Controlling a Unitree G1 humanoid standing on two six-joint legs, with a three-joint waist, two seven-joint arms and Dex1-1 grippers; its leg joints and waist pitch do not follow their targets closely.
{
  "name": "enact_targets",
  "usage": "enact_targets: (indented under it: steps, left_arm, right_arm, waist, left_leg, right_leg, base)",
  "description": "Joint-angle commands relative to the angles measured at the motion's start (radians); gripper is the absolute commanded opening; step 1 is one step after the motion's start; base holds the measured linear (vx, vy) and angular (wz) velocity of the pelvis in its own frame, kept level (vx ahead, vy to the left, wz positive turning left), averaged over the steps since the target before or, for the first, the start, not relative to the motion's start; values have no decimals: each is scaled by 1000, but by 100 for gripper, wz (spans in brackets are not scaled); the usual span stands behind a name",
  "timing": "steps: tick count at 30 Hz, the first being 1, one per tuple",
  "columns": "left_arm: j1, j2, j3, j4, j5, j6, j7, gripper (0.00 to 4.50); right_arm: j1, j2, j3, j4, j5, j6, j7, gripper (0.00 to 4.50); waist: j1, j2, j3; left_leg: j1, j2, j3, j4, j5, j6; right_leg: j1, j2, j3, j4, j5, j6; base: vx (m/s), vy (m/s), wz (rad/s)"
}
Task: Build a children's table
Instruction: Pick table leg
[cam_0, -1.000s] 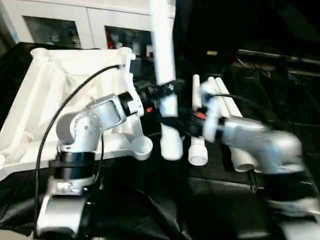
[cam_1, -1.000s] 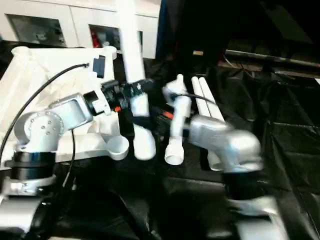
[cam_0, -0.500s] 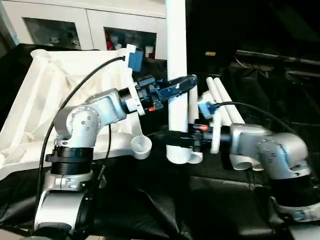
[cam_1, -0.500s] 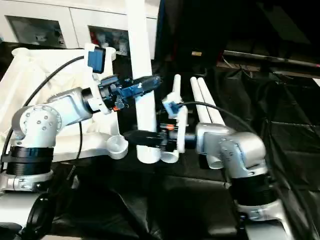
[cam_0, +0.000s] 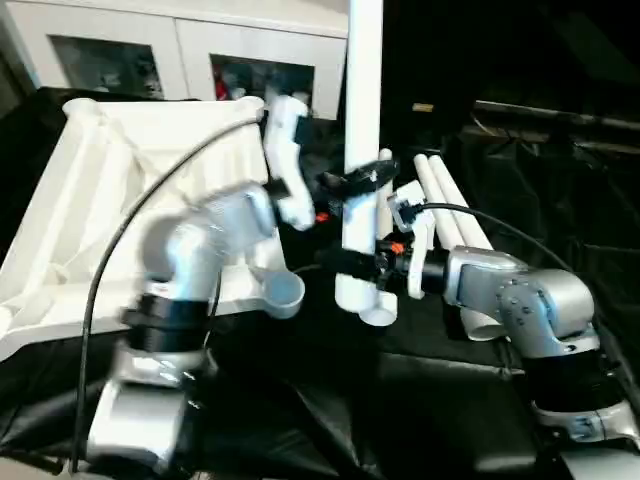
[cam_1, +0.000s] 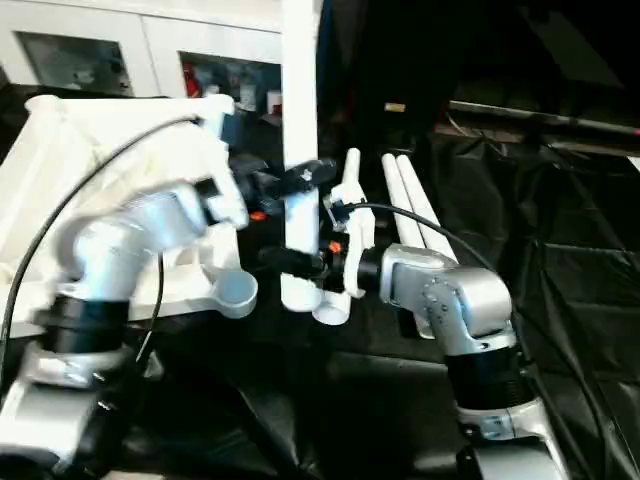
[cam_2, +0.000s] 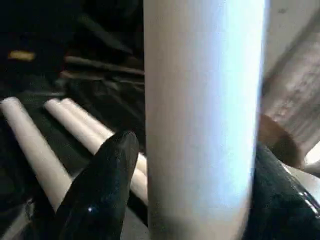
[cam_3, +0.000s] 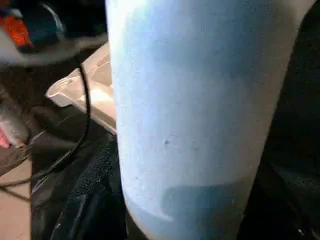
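Note:
One long white table leg (cam_0: 362, 100) stands upright over the black cloth, its lower end just above the lying legs. My left gripper (cam_0: 358, 180) is open around it at mid height; its black fingers (cam_2: 102, 195) sit on both sides of the tube. Lower down, my right gripper (cam_0: 345, 263) is shut on the same leg, which fills the right wrist view between dark fingers (cam_3: 95, 200). The white tabletop (cam_0: 120, 170) lies ribbed side up at the left, and its near round corner socket (cam_0: 283, 292) is just left of the leg's foot.
Three more white legs (cam_0: 447, 205) lie side by side on the black cloth (cam_0: 330, 400) behind my right arm. A white cabinet with glass doors (cam_0: 130, 50) stands at the back. A black cable arcs over my left forearm.
The left arm has swung and is blurred, its wrist turned upward. The held leg has shifted slightly right and up. The right arm has hardly moved.

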Motion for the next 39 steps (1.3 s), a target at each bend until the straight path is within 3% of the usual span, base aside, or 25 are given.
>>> enact_targets:
  steps: [1, 2, 5, 6, 7, 10, 11, 12, 13, 17, 18, 21, 26, 28, 31, 38, 39]
  left_arm:
    - [-1, -9, 2, -17, 33, -4, 67, 260]
    - [1, -18, 4, -16, 49, -18, 100, 258]
    - [-5, -28, 17, -3, 65, -44, 138, 222]
    - [-6, -30, 23, -6, 68, -48, 149, 217]
    - [-6, -30, 25, -8, 69, -47, 151, 217]
    - [-2, -24, 36, -28, 54, -38, 138, 197]
    - [0, -24, 38, -34, 46, -33, 131, 194]
    - [2, -23, 41, -43, 36, -27, 126, 194]
    - [2, -23, 41, -43, 36, -27, 126, 193]
    - [6, -12, 53, -65, -25, 5, 70, 190]
    - [9, 1, 58, -77, -79, 32, 10, 190]
    - [16, 30, 54, -91, -134, 61, -78, 190]
    - [29, 66, 57, -127, -229, 95, -215, 190]
    - [26, 65, 75, -135, -270, 102, -238, 189]
    - [26, 65, 86, -151, -307, 110, -257, 189]
    - [32, 64, 79, -145, -287, 102, -236, 188]
    - [29, 63, 77, -139, -268, 95, -207, 223]
  right_arm:
    - [-26, 1, -14, 1, -10, -24, -22, 197]
    - [-32, 9, -16, 7, -12, -26, -37, 197]
    - [-47, 20, -17, 22, -18, -32, -51, 197]
    - [-51, 25, -14, 25, -23, -34, -55, 197]
    - [-52, 26, -13, 25, -24, -34, -55, 197]
    - [-54, 17, 15, 22, -62, -78, -50, 196]
    - [-54, 15, 21, 20, -73, -94, -48, 231]
    - [-55, 29, -4, 25, -52, -83, -55, 231]
    - [-55, 29, -4, 25, -52, -83, -55, 266]
    - [-48, 23, -42, 8, 1, -58, -30, 284]
    - [-33, -10, -43, -19, 24, -55, 21, 297]
    - [-18, -43, -58, -45, 59, -29, 71, 314]
    - [9, -92, -56, -78, 100, -14, 150, 314]
    - [18, -107, -48, -86, 114, -6, 166, 281]
    - [24, -101, -42, -80, 109, -4, 157, 267]
    - [28, -81, -31, -82, 105, -12, 143, 216]
    - [26, -74, -24, -80, 96, -21, 130, 198]
  waist:
    - [-1, 10, -78]
    - [-1, 5, -77]
    - [-4, 7, -76]
    - [-6, -3, -75]
    - [-3, 3, -75]
    - [-2, 3, -76]
    - [-1, 4, -77]
    - [-1, 5, -76]
    - [-2, 5, -77]
    - [-2, 3, -76]
    - [1, 3, -76]
    - [3, 4, -74]
    - [3, 0, -73]
    - [4, -1, -73]
    - [3, 1, -72]
    - [2, 2, -74]
    - [2, 2, -74]
  left_leg:
    - [16, 32, -9, -65, -127, -36]
    - [17, 33, -10, -66, -128, -35]
    - [16, 31, -9, -65, -141, -32]
    - [15, 31, -8, -66, -141, -30]
    - [17, 31, -8, -65, -138, -29]
    - [16, 32, -8, -66, -124, -28]
    - [17, 32, -8, -65, -122, -28]
    - [17, 32, -7, -65, -120, -27]
    - [17, 32, -8, -65, -120, -26]
    - [18, 30, -6, -65, -125, -18]
    - [18, 29, -6, -64, -128, -17]
    - [18, 31, -5, -65, -126, -13]
    - [17, 31, -5, -66, -141, -13]
    - [18, 31, -4, -65, -143, -13]
    - [18, 31, -6, -66, -154, -18]
    - [16, 31, -7, -67, -141, -24]
    - [17, 32, -7, -67, -136, -24]
  right_leg:
    - [61, -69, 40, -66, -122, -173]
    - [61, -70, 40, -65, -135, -171]
    - [59, -70, 40, -70, -166, -161]
    - [58, -69, 40, -73, -175, -156]
    - [56, -70, 40, -72, -180, -154]
    - [56, -69, 39, -69, -159, -153]
    - [55, -69, 40, -67, -150, -155]
    - [55, -70, 40, -66, -139, -160]
    - [56, -69, 40, -65, -134, -163]
    - [55, -68, 40, -66, -130, -166]
    - [58, -68, 39, -65, -139, -167]
    - [55, -68, 40, -66, -141, -167]
    - [55, -70, 39, -70, -194, -159]
    - [54, -70, 39, -70, -205, -161]
    - [52, -71, 39, -73, -237, -153]
    - [52, -69, 39, -72, -223, -143]
    - [52, -69, 39, -70, -211, -147]
  base:
    - [0, 0, 0]
    - [0, 0, 0]
    - [0, 0, 0]
    - [0, 0, 0]
    - [0, 0, 0]
    - [0, 0, 0]
    - [0, 0, 0]
    - [0, 0, 0]
    - [0, 0, 0]
    - [0, 0, 0]
    - [0, 0, 0]
    - [0, 0, 0]
    - [0, 0, 0]
    - [0, 0, 0]
    - [0, 0, 0]
    - [0, 0, 0]
    - [0, 0, 0]
